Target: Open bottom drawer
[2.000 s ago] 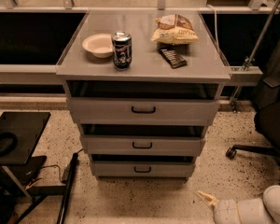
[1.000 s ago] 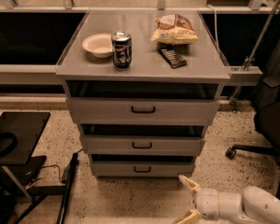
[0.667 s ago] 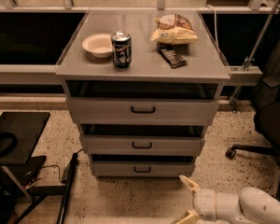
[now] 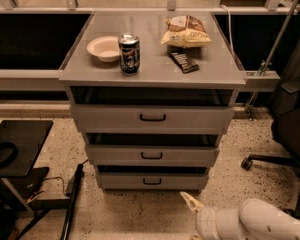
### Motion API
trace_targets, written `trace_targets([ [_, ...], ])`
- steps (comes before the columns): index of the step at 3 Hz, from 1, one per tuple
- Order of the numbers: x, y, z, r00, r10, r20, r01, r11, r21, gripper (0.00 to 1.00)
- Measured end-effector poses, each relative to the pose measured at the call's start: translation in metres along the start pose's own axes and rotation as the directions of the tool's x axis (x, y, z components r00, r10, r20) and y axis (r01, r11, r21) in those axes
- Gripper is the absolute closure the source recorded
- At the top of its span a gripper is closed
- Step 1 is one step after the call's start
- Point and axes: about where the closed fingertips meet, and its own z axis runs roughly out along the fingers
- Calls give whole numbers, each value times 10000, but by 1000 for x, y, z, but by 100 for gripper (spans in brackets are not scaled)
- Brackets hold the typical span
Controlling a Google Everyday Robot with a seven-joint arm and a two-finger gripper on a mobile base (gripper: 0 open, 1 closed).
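Observation:
The bottom drawer (image 4: 151, 180) is the lowest and narrowest-looking of three grey drawers in the cabinet. It has a small dark bar handle (image 4: 152, 181) at its centre and sits pushed in. My gripper (image 4: 188, 217) is low at the bottom edge of the view, below and to the right of that drawer, apart from it. One pale fingertip (image 4: 189, 200) points up-left toward the drawer's lower right corner; the other is at the frame's bottom edge. The jaws stand apart and hold nothing. The white arm (image 4: 260, 224) runs off to the lower right.
The mid drawer (image 4: 151, 155) and top drawer (image 4: 152, 117) sit above. On the cabinet top are a bowl (image 4: 104, 47), a can (image 4: 129, 53), a chip bag (image 4: 185, 32) and a dark bar (image 4: 184, 61). An office chair (image 4: 290, 134) stands right, a black stand (image 4: 15, 146) left.
My gripper has come in from the lower right corner toward the left, closer to the front of the bottom drawer. The drawers have not moved.

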Motion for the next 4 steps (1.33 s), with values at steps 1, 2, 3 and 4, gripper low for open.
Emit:
trace_targets([
  [1, 0, 0, 0, 10000, 11, -2, -11, 10000, 10, 0],
  [2, 25, -17, -5, 9996, 288, 68, -290, 9990, 330, 0],
  [3, 89, -67, -18, 9988, 424, -258, -386, 9903, 1333, 0],
  [4, 139, -105, -28, 9858, 399, -1629, -77, 9810, 1938, 0],
])
